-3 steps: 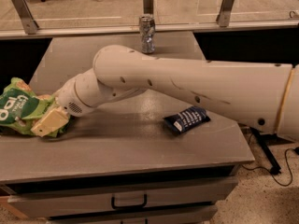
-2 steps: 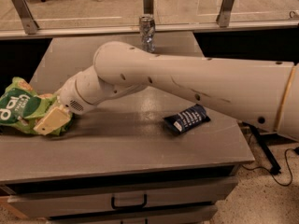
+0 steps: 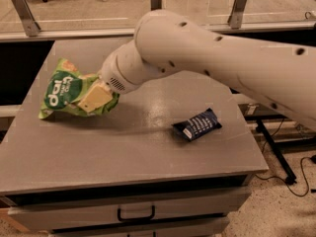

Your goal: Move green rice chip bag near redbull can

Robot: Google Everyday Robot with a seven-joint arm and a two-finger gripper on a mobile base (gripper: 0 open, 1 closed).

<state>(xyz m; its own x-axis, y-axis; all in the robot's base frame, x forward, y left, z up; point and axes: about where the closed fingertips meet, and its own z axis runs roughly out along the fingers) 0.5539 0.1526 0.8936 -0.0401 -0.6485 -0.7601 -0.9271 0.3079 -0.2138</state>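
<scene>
The green rice chip bag [image 3: 61, 90] is crinkled and bright green with white lettering. It hangs tilted over the left part of the grey table [image 3: 123, 152]. My gripper [image 3: 94, 100] is at the bag's right side, with a cream finger [image 3: 97, 96] pressed against it, and is shut on it. My large white arm [image 3: 207, 48] reaches in from the right across the back of the table. The redbull can is hidden behind my arm.
A small dark blue packet [image 3: 197, 124] lies on the table right of centre. A drawer with a black handle [image 3: 136, 214] is under the front edge. Metal rail posts [image 3: 22, 11] stand behind the table. Cables [image 3: 291, 177] lie on the floor at the right.
My gripper has lifted the green bag off the table's left edge and carried it to the right and toward the back. The blue packet has not moved. My arm now covers the can.
</scene>
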